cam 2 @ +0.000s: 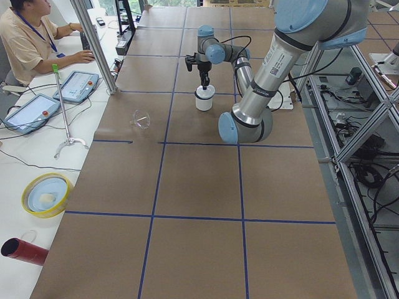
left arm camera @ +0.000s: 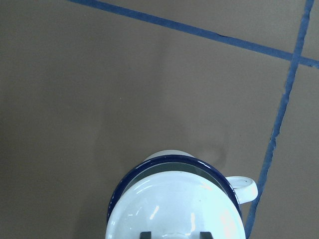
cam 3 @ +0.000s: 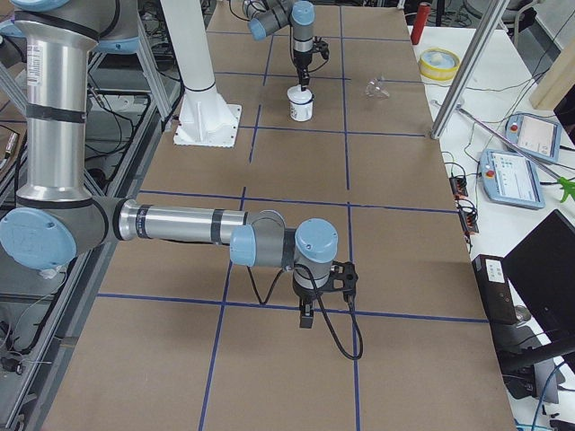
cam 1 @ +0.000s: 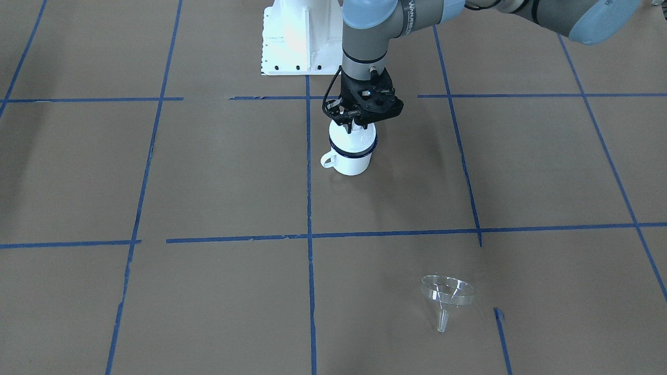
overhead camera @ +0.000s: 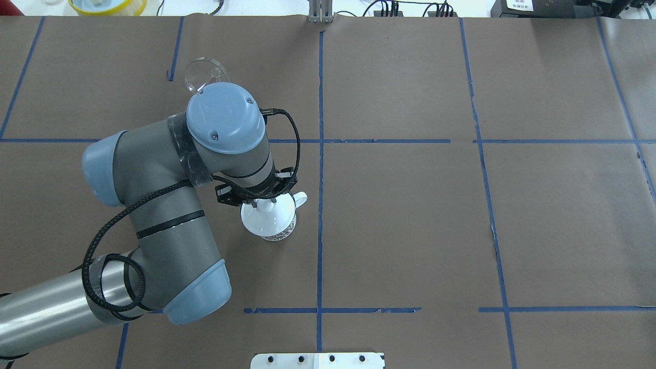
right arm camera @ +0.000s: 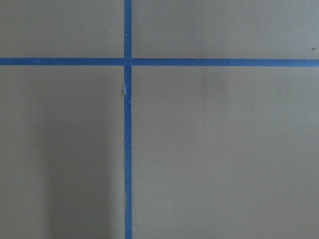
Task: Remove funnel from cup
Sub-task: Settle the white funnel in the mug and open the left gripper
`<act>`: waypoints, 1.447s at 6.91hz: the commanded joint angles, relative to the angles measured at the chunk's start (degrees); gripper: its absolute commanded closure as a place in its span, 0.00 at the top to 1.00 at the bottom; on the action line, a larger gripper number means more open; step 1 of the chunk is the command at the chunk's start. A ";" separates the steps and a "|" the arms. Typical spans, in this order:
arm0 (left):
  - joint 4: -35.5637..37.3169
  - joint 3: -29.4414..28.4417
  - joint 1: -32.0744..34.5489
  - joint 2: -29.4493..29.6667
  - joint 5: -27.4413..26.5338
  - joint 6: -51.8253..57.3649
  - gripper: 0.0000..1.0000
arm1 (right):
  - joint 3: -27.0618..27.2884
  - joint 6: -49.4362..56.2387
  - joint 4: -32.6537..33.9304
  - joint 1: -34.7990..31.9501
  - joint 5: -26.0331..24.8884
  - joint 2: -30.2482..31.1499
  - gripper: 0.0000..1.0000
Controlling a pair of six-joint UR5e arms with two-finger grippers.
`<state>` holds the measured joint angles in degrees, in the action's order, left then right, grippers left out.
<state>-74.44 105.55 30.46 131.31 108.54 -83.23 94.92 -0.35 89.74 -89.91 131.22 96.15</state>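
Observation:
The clear funnel (cam 1: 448,294) lies on its side on the brown table, well away from the cup; it also shows in the overhead view (overhead camera: 205,77). The white enamel cup (cam 1: 350,159) with a dark blue rim (left arm camera: 124,184) stands upright near the table's middle. A white domed lid (left arm camera: 174,209) sits on it. My left gripper (cam 1: 357,125) points straight down over the cup, its fingers (overhead camera: 254,203) closed around the lid's knob. My right gripper (cam 3: 305,319) hangs low over bare table far from the cup; it is open.
The white robot base (cam 1: 297,36) stands behind the cup. A yellow bowl (cam 2: 47,194) and a red cylinder (cam 2: 22,249) lie off the table's far side. An operator (cam 2: 31,37) sits at tablets beyond that edge. Blue tape lines grid the table.

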 commanded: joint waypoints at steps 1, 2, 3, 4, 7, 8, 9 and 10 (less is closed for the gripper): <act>-0.09 -0.60 -0.05 0.00 0.09 0.00 0.00 | 0.00 0.00 0.00 0.00 0.00 0.00 1.00; -0.09 -0.61 0.04 0.08 0.09 0.09 0.00 | 0.00 0.00 0.00 0.00 0.00 0.00 1.00; -0.09 -0.43 -0.05 0.17 0.00 0.09 0.00 | 0.00 0.00 0.00 0.00 0.00 0.00 1.00; -0.09 -0.26 0.04 0.17 -0.09 0.17 0.00 | 0.00 0.00 0.00 0.00 0.00 0.00 1.00; -0.09 0.09 0.65 0.08 -0.87 0.52 0.00 | 0.00 0.00 0.00 0.00 0.00 0.00 1.00; -0.18 -0.17 1.26 0.08 -0.88 0.70 0.00 | 0.00 0.00 0.00 0.00 0.00 0.00 1.00; -0.35 -0.43 1.53 0.00 -0.88 0.79 0.00 | 0.00 0.00 0.00 0.00 0.00 0.00 1.00; -0.36 -0.52 1.62 0.00 -1.14 0.70 0.00 | 0.00 0.00 0.00 0.00 0.00 0.00 1.00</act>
<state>-74.72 105.20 31.83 131.34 107.63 -82.52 94.92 -0.35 89.74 -89.91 131.22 96.15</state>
